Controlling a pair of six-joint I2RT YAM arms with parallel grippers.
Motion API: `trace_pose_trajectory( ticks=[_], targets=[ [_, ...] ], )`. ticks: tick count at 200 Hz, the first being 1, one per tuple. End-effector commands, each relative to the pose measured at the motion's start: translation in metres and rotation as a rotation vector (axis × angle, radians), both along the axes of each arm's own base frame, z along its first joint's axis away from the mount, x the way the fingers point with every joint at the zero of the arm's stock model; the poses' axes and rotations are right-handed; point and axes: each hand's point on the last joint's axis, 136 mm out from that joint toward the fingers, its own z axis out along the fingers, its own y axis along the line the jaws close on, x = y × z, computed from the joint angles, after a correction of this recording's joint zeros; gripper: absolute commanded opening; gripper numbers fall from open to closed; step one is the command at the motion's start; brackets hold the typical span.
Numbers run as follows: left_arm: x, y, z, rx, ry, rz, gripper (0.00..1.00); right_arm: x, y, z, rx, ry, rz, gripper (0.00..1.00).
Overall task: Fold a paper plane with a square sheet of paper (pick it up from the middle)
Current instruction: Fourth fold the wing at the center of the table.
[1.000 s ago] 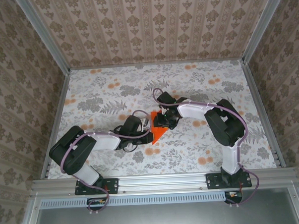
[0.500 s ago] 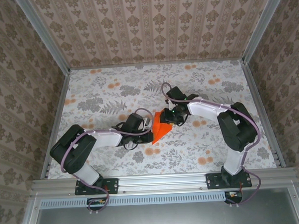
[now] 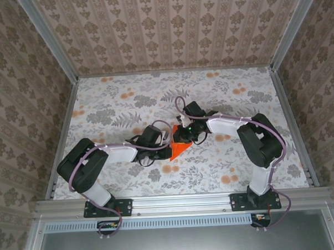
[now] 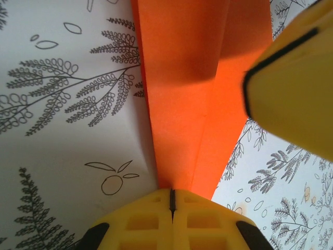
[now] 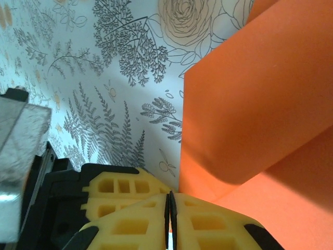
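Orange paper was the one bright thing on the floral tablecloth point(image 3: 238, 100). The folded sheet of paper point(image 3: 178, 150) sat near the middle of the table, a little toward the arms, between the two grippers. From above it showed as a narrow, creased shape tapering to a point at its near end, its far part hidden under the right gripper point(image 3: 183, 137). Whether the point touched the cloth I could not tell. The left gripper point(image 3: 165, 141) reached in from the left and met the sheet's left edge. In the left wrist view the sheet of paper point(image 4: 182, 78) ran straight away from the left gripper point(image 4: 171, 194). Its yellow fingers point(image 4: 140, 224) were pressed together with only a thin dark seam between them, and the paper's near end was pinched in that seam. A long crease ran along the sheet, and an upper layer cast a shadow across it. The right gripper's yellow finger point(image 4: 294, 88) hung blurred at the upper right of that view, over the sheet's right edge. In the right wrist view the right gripper point(image 5: 169, 200) likewise had its jaws drawn together to a hairline. The sheet of paper point(image 5: 260, 104) lay to the right of that line, a rounded fold bulging just above the fingertips, so this gripper was not clamped on the paper. Grey printed ferns point(image 5: 130, 57) covered the cloth beside the sheet.
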Motion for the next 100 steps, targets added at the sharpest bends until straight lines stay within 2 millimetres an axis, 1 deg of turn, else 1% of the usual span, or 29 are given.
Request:
trace_pose_trajectory(
  ticks=[1, 32, 62, 100],
  targets=[
    [-0.022, 0.019, -0.03, 0.123, 0.079, -0.026, 0.02, 0.0, 0.005, -0.008, 0.008, 0.013, 0.022, 0.12],
    [-0.021, 0.018, -0.028, 0.124, 0.072, -0.029, 0.02, -0.003, -0.002, -0.025, -0.041, 0.03, 0.02, 0.11],
    [-0.019, 0.018, -0.024, 0.122, 0.062, -0.025, 0.02, -0.008, -0.014, -0.04, -0.089, 0.04, 0.004, 0.11],
    [-0.012, 0.012, -0.007, 0.078, 0.022, -0.01, 0.02, -0.013, -0.028, -0.055, -0.115, 0.064, -0.03, 0.1]
  ],
)
